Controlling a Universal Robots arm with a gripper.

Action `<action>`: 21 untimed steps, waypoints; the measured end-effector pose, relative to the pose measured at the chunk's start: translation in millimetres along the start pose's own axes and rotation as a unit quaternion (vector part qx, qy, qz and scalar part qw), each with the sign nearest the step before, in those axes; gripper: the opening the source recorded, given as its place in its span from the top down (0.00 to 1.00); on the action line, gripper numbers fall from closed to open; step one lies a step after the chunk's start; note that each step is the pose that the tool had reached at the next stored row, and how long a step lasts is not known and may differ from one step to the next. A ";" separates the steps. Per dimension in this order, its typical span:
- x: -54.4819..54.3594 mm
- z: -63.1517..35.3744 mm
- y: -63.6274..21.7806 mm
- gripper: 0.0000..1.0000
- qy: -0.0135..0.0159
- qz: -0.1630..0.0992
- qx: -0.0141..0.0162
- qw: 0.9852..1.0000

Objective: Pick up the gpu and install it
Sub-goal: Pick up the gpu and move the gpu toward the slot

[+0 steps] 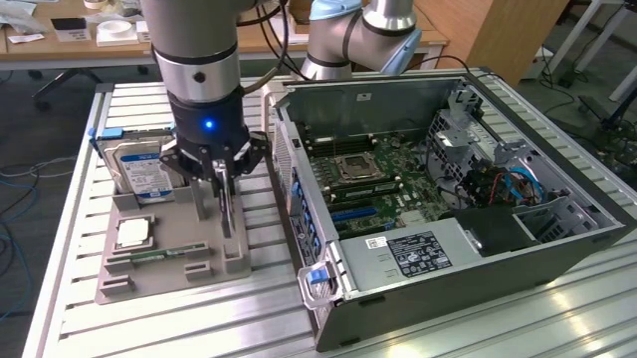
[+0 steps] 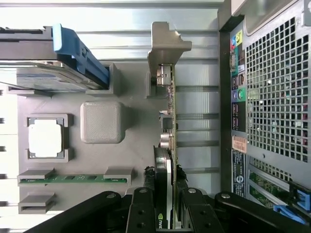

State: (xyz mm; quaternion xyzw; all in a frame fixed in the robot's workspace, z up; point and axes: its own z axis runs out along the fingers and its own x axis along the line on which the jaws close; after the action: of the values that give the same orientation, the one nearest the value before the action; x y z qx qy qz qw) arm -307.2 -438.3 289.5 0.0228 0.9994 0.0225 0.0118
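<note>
The hand (image 1: 221, 179) hangs straight down over the grey parts tray (image 1: 169, 277), near that tray's edge on the exterior view's right. Its fingers (image 2: 146, 206) are clamped on the gpu (image 1: 228, 224), one on each face. The card stands on edge and appears to be lifted out of its slot in the tray. In the wrist view the hand (image 2: 167, 204) grips the cooler end of the gpu (image 2: 171, 97), and the metal bracket end hangs free, overlapping a grey post (image 2: 167, 41).

The step looks like the pick. Doing it well probably means a straight vertical lift that keeps the card upright, so that neither the board's edge nor its bracket catches the post or the slot walls. The grip sits off-centre along the card, so tilting is the risk to watch.

From the exterior view's left, the tray holds:
- a hard drive (image 1: 139, 168) with a blue-white label, upright in its slot
- a processor (image 1: 134, 233) lying flat in a square recess
- a memory stick (image 1: 159, 255) on edge in a narrow groove
- the gpu, now lifted out of its slot

Just beside it on the bench (image 1: 557, 321) lies the open computer case (image 1: 478, 287). It contains:
- the motherboard (image 1: 383, 190) with its bare socket (image 1: 356, 165)
- the power supply (image 1: 413, 253)
- a drive cage (image 1: 497, 179) with cables
</note>
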 end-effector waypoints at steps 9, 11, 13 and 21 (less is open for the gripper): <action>-0.5 -22.2 1.0 0.73 0.000 0.000 0.000 1.000; -0.6 -26.9 1.2 0.73 0.000 0.000 0.000 1.000; -0.7 -31.1 1.4 0.73 0.000 0.000 0.000 1.000; -0.9 -36.4 1.7 0.73 0.000 0.000 0.000 1.000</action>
State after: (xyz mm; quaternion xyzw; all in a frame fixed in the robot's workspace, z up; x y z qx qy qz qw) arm -307.2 -438.3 325.9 0.0228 0.9994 0.0225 0.0118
